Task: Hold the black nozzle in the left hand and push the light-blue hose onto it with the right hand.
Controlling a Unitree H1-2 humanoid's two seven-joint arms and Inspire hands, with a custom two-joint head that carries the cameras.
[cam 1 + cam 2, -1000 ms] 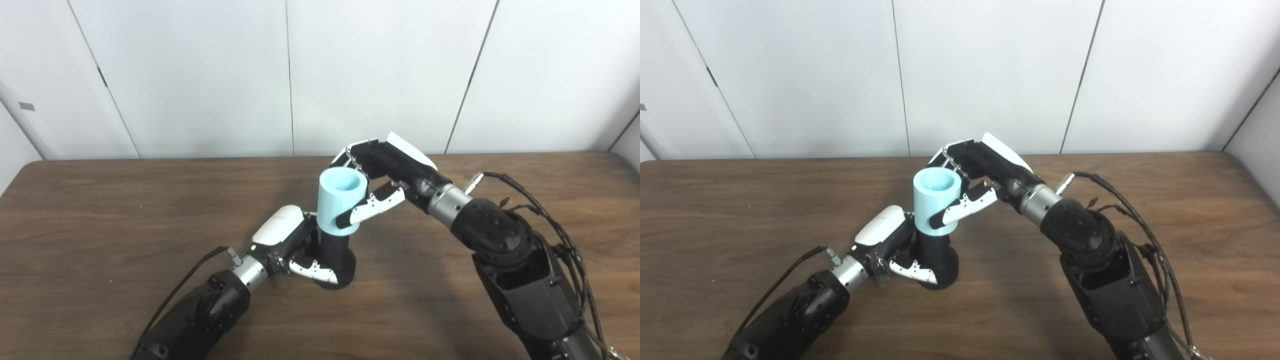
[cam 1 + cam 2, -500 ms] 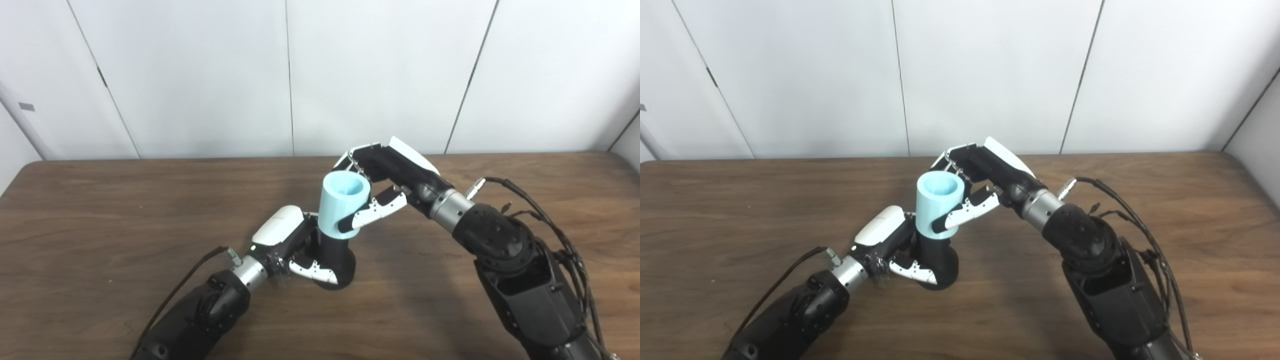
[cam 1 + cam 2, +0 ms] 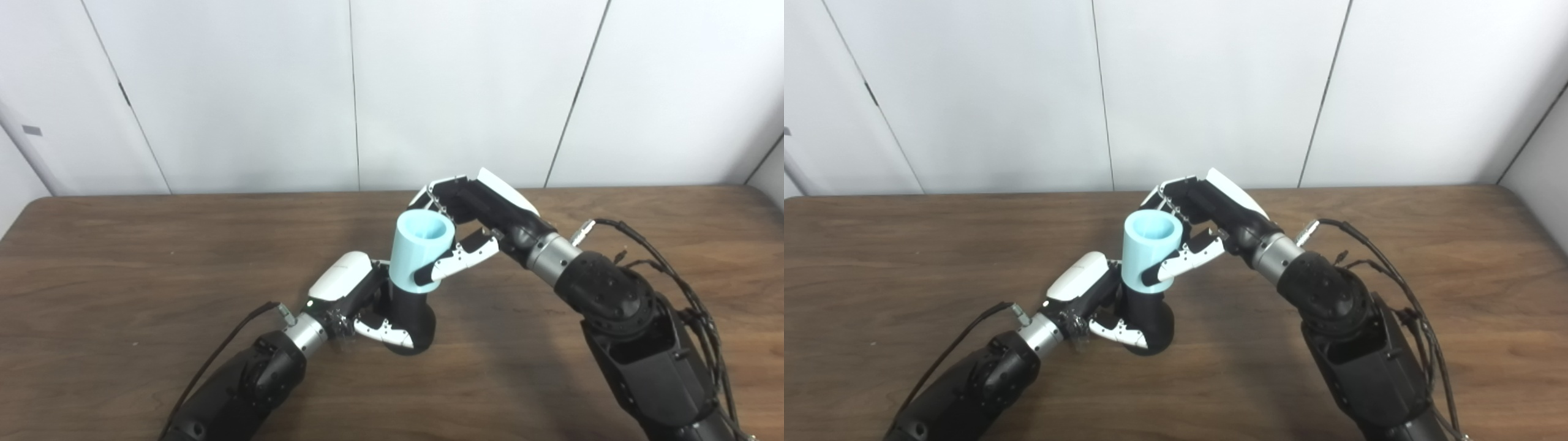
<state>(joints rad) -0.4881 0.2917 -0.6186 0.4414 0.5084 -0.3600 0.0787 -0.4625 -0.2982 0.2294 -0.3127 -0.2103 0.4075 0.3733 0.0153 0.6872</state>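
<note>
Left hand (image 3: 358, 303) grips the squat black plastic nozzle (image 3: 411, 318) upright on the brown wooden table (image 3: 122, 257) to brace it, while right hand (image 3: 468, 229) clasps the light-blue cylindrical hose (image 3: 419, 248), tilted, already partly sleeved over the nozzle top, for pushing down.

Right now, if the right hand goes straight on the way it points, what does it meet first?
The right hand already grips the light-blue hose; pushing on down-left, it would probably meet the left hand holding the black nozzle.

the top of the black nozzle (image 3: 409, 312) is hidden inside the light-blue hose (image 3: 420, 252); both arms are cut off at 6 o'clock.
</note>
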